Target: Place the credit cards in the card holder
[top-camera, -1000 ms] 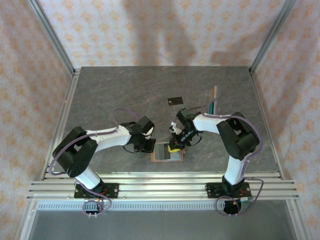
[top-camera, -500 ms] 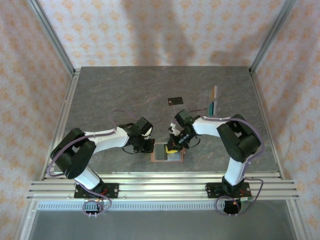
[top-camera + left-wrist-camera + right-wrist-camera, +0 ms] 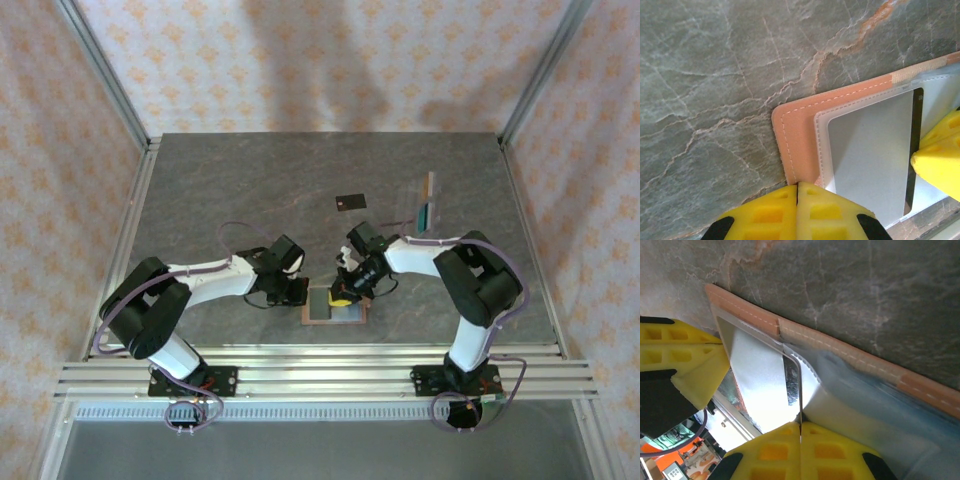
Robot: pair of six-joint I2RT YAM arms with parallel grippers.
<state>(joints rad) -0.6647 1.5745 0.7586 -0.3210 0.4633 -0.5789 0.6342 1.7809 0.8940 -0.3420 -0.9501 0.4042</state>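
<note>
- The card holder (image 3: 338, 312), a flat case with a salmon stitched border and clear pockets, lies open on the grey worktop (image 3: 230, 190). It is at lower centre of the overhead view, close to the near rail.
- The left claw (image 3: 797, 186) is clenched, its 2 yellow fingers pressed together with nothing seen between them. The tips sit at the holder's stitched edge, beside a corner.
- The right claw (image 3: 800, 424) is also clenched, pinching a clear plastic pocket of the card holder. The pocket's lip runs up out of the seam between the 2 fingers and looks lifted from the layer beneath.
- From above, the 2 claws face each other over the holder's far edge.
- The black card (image 3: 350, 201) lies flat on the worktop, above the holder in the frame and well apart from both claws.
- The teal card (image 3: 425, 214) and the red card (image 3: 432, 184) sit at centre right, in line, seen as narrow strips. I cannot tell whether they lie flat or are propped.
- All 3 cards are outside the holder.
</note>
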